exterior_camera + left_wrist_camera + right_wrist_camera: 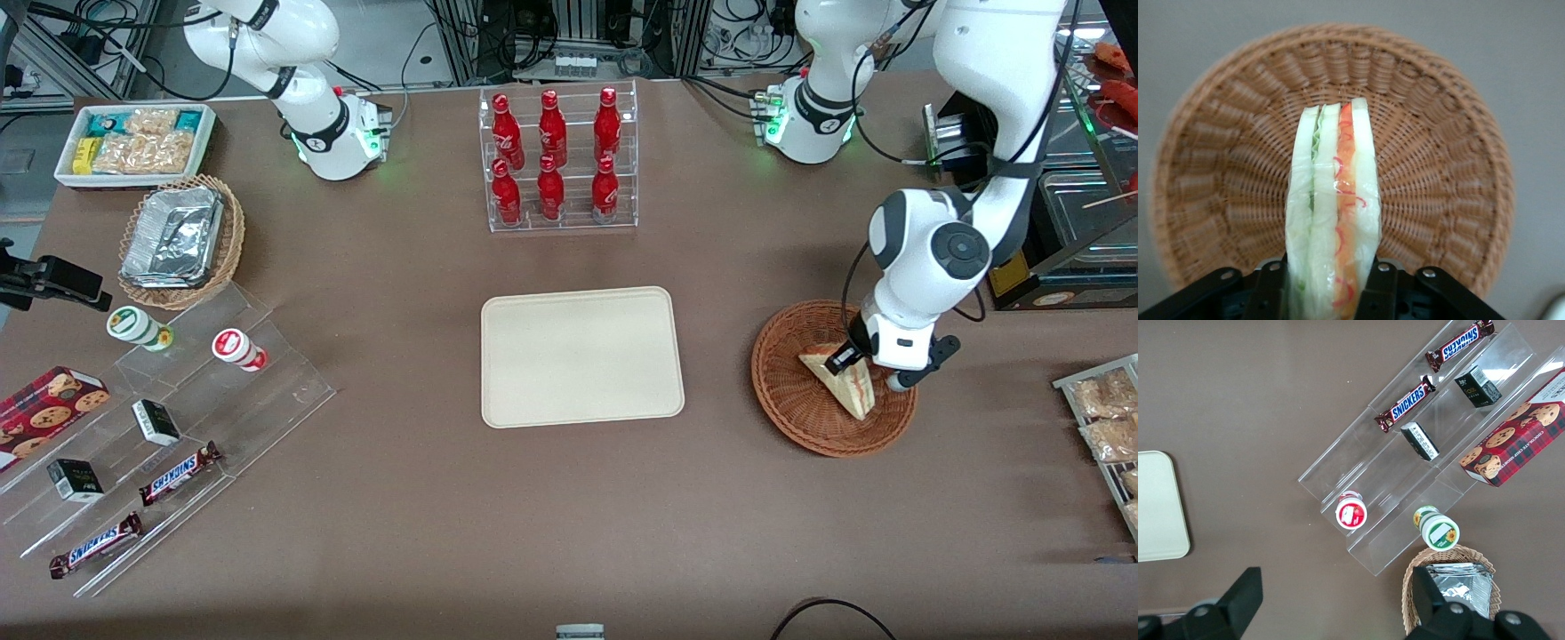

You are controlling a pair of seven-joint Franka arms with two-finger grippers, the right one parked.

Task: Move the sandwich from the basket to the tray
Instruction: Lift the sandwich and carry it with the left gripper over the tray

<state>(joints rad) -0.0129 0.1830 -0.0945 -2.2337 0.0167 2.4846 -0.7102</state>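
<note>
One sandwich (1333, 207) clamped in the hand (855, 363), above the basket (791, 391) at the front view's right.
I would lift it straight up clear of the wicker rim, then carry it level to the bare tray (582, 356) at frame centre.

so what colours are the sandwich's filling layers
Red-orange and green between white bread on the sandwich, clearest in the left wrist view.

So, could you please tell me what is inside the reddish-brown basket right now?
Only the sandwich, with the left gripper shut on it over the basket. The weave directly under the sandwich is covered.
</note>
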